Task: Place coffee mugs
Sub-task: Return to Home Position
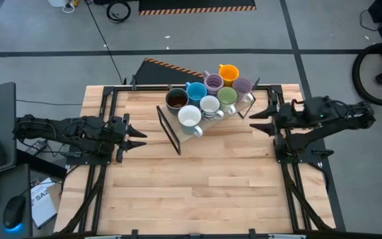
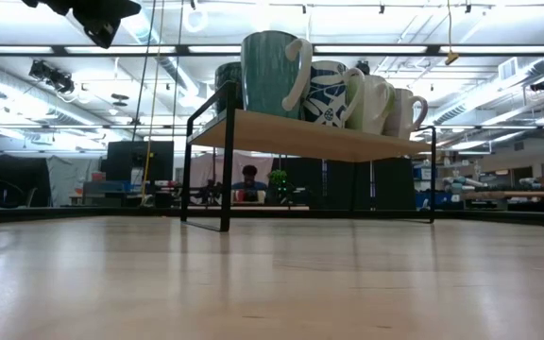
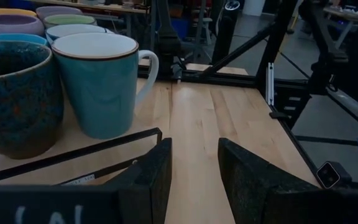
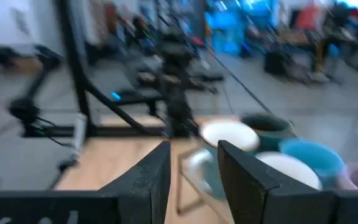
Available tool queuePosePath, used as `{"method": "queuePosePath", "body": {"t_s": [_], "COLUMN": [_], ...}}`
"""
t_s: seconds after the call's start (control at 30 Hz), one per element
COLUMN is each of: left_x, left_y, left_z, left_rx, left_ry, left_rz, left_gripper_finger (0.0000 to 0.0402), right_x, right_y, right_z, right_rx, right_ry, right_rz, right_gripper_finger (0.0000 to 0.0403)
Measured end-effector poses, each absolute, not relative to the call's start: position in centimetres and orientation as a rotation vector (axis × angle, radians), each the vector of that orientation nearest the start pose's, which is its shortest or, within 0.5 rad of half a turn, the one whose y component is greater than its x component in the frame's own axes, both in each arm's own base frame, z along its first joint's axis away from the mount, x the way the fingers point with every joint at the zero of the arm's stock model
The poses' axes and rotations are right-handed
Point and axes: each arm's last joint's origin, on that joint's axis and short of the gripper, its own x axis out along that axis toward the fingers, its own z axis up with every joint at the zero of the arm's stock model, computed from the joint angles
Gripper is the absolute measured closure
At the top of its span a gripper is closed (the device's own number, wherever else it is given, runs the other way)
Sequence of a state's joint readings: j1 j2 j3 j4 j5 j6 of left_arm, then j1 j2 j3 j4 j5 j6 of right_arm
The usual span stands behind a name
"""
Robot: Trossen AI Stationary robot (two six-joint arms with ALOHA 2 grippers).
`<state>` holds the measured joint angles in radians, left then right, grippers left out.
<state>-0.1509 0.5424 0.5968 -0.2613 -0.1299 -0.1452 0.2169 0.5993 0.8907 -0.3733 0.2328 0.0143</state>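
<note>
Eight coffee mugs stand upright on their bases, close together, on a raised shelf [image 2: 329, 140] with a black frame at the table's far middle. Seen from above they are orange [image 1: 228, 72], two purple [image 1: 213, 82] [image 1: 243, 85], green [image 1: 227, 97], blue [image 1: 196, 91], two white [image 1: 209, 105] [image 1: 190, 116] and dark brown [image 1: 176, 99]. My left gripper [image 1: 138, 136] is open at the table's left, level with the shelf's near end; its wrist view shows a teal-sided mug [image 3: 101, 81] just ahead. My right gripper [image 1: 257, 114] is open at the shelf's right end, pointing at the mugs [image 4: 229, 137].
The shelf's black frame legs [image 2: 225, 161] stand on the wooden table [image 1: 197, 186]. Bare table top lies between the shelf and the near edge. Black arm mounts run along both sides of the table [image 1: 297, 172]. A person sits far off in the room [image 2: 249, 181].
</note>
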Motion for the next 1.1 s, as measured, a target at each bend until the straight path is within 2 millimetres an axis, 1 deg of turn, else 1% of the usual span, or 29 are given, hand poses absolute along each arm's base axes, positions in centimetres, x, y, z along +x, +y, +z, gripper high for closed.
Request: {"method": "queuePosePath", "body": {"t_s": [0.1,0.17,0.4,0.53,0.6,0.8,0.93,1.1], "left_x": [12.9,12.9,13.0,13.4,13.3,12.3,11.8,11.3], "left_y": [-1.6,-1.6,-1.6,-1.7,-1.6,-1.6,-1.6,-1.5], "left_z": [29.3,29.3,29.4,28.1,27.4,26.2,25.4,24.1], "left_rx": [-0.115,-0.115,-0.117,-0.109,-0.108,-0.126,-0.136,-0.159], "left_ry": [0.204,0.204,0.173,0.107,0.095,0.012,-0.072,-0.094], "left_rz": [-0.006,-0.006,-0.008,-0.014,-0.015,-0.053,-0.093,-0.086], "left_gripper_finger": [0.0265,0.0265,0.0265,0.0265,0.0265,0.0265,0.0265,0.0265], "right_x": [10.1,9.4,8.3,7.7,7.2,5.9,5.9,6.1], "right_y": [1.7,1.6,1.7,1.5,1.4,1.2,1.2,1.2], "right_z": [36.6,36.1,33.2,31.6,31.3,30.0,28.8,27.3], "right_rx": [-0.015,-0.012,-0.011,0.001,0.014,0.028,0.032,0.036], "right_ry": [-0.024,-0.091,-0.205,-0.215,-0.235,-0.309,-0.346,-0.334], "right_rz": [0.053,0.065,0.156,0.162,0.164,0.185,0.184,0.174], "right_gripper_finger": [0.0265,0.0265,0.0265,0.0265,0.0265,0.0265,0.0265,0.0265]}}
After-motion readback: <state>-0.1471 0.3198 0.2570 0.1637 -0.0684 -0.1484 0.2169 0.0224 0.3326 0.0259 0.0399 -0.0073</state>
